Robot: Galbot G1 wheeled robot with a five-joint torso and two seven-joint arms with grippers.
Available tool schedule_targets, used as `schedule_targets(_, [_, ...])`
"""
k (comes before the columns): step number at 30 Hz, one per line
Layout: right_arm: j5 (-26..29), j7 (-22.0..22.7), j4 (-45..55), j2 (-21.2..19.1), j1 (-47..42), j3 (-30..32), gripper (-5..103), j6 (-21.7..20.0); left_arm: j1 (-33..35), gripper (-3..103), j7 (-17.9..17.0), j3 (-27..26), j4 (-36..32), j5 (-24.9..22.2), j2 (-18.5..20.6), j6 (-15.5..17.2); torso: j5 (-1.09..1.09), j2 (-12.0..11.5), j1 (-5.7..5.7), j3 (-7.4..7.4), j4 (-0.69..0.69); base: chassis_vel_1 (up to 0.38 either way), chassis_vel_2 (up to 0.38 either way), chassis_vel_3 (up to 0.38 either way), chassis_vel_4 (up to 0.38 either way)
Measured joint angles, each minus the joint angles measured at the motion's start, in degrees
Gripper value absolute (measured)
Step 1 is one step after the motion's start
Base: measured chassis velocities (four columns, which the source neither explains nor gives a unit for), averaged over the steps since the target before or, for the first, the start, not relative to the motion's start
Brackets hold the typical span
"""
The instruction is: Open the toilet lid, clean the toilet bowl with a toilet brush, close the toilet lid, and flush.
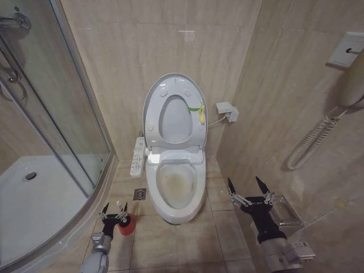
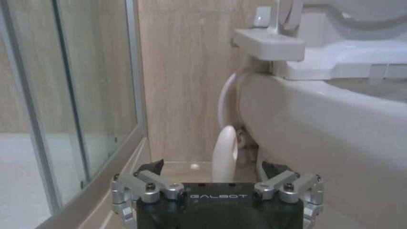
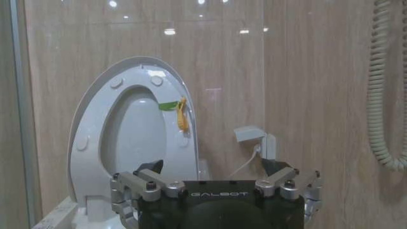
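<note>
Stained toilet bowl (image 1: 177,187) beneath upright toilet lid (image 1: 172,85).

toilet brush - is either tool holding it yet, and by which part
No. The left tool is open around the toilet brush handle, not closed on it. The right tool is open and holds nothing.

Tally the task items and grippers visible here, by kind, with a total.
Toilet lid, raised: 1
Toilet bowl, stained: 1
Toilet brush, handle by the left gripper: 1
Grippers, counting the right gripper, both open: 2
Total: 5
</note>
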Motion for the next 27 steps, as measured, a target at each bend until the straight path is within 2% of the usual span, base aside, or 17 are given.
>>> schedule_targets(9, [0.00, 0.00, 0.00, 0.00, 0.00, 0.00, 100, 0.00, -2.61, 100, 1.19, 0.07, 3.77, -0.36, 0.46, -1.88, 0.00, 0.00, 0.00, 0.00, -0.01, 0.000, 0.000, 0.000, 0.000])
schedule_targets(15, [0.00, 0.00, 0.00, 0.00, 0.00, 0.00, 100, 0.00, -2.61, 101, 4.55, -0.07, 4.43, -2.20, 0.76, -2.06, 0.00, 0.00, 0.00, 0.00, 0.00, 0.000, 0.000, 0.000, 0.000])
schedule_targets(16, [0.00, 0.00, 0.00, 0.00, 0.00, 0.00, 100, 0.00, -2.62, 77, 5.26, -0.09, 4.64, -2.49, 0.79, -2.19, 0.00, 0.00, 0.00, 0.00, 0.01, 0.000, 0.000, 0.000, 0.000])
schedule_targets(24, [0.00, 0.00, 0.00, 0.00, 0.00, 0.00, 100, 0.00, -2.65, 77, 7.31, -0.10, 5.38, -3.46, 0.99, -2.90, 0.00, 0.00, 0.00, 0.00, 0.01, 0.000, 0.000, 0.000, 0.000])
schedule_targets(25, [0.00, 0.00, 0.00, 0.00, 0.00, 0.00, 100, 0.00, -2.71, 49, 7.39, -0.13, 5.59, -3.46, 1.02, -3.14, 0.00, 0.00, 0.00, 0.00, 0.00, 0.000, 0.000, 0.000, 0.000])
schedule_targets(27, [0.00, 0.00, 0.00, 0.00, 0.00, 0.00, 100, 0.00, -2.82, 49, 7.61, -0.19, 5.99, -3.40, 1.06, -3.67, 0.00, 0.00, 0.00, 0.00, 0.00, 0.000, 0.000, 0.000, 0.000])
